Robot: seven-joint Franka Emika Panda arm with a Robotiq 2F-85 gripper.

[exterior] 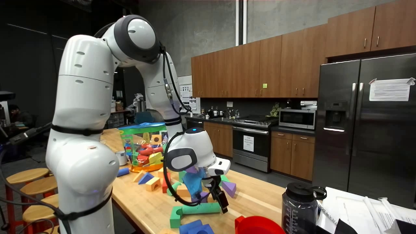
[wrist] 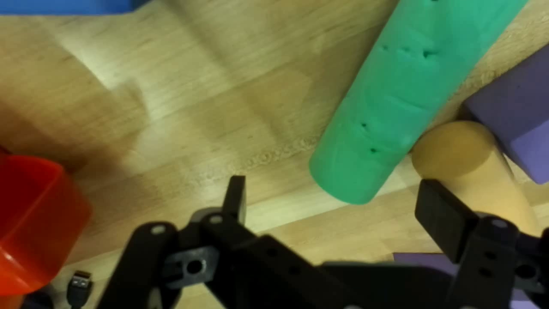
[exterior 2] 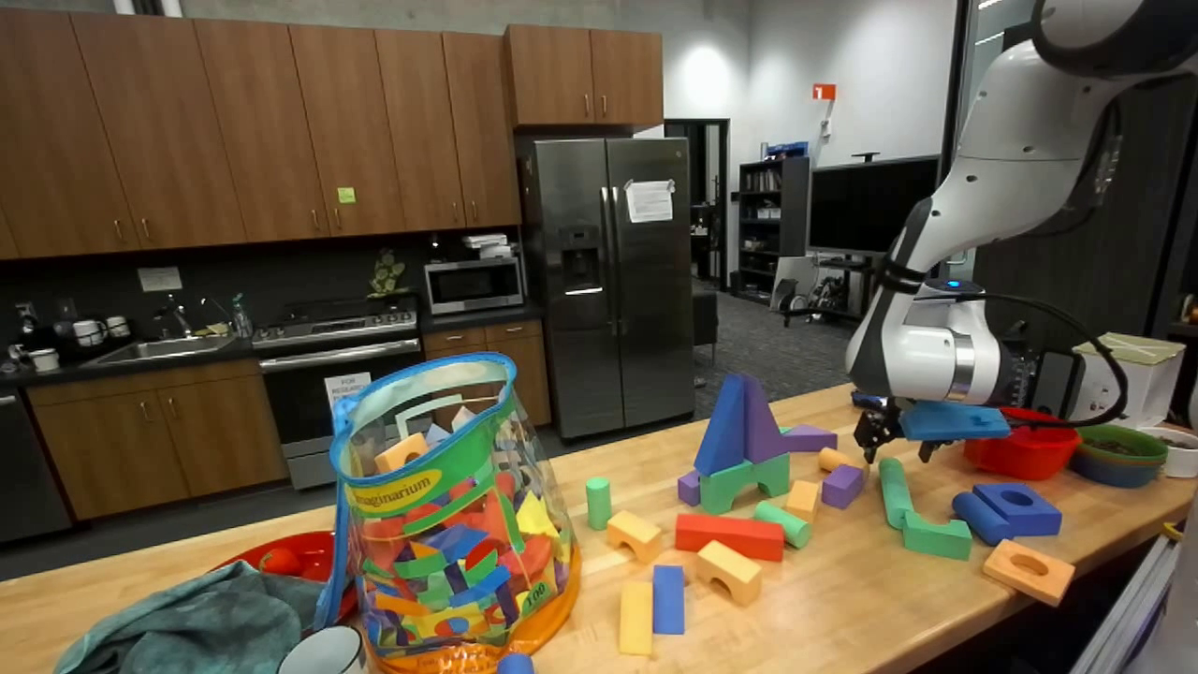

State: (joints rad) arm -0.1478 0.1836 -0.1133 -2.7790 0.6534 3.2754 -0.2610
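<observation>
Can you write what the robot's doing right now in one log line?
gripper: open, above table | holding: nothing | near: long green block, round orange block | around: purple block, red bowl

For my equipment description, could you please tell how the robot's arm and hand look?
The arm is glossy white and rounded, with dark grey joint trim, black straps, looping black cables and a small blue light. The hand is black and jointed, with blocky fingertips.

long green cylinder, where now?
The long green cylinder lies right of centre in the wrist view, left of the tan cylinder and purple block; in an exterior view, the green arch block sits at one end.
</observation>
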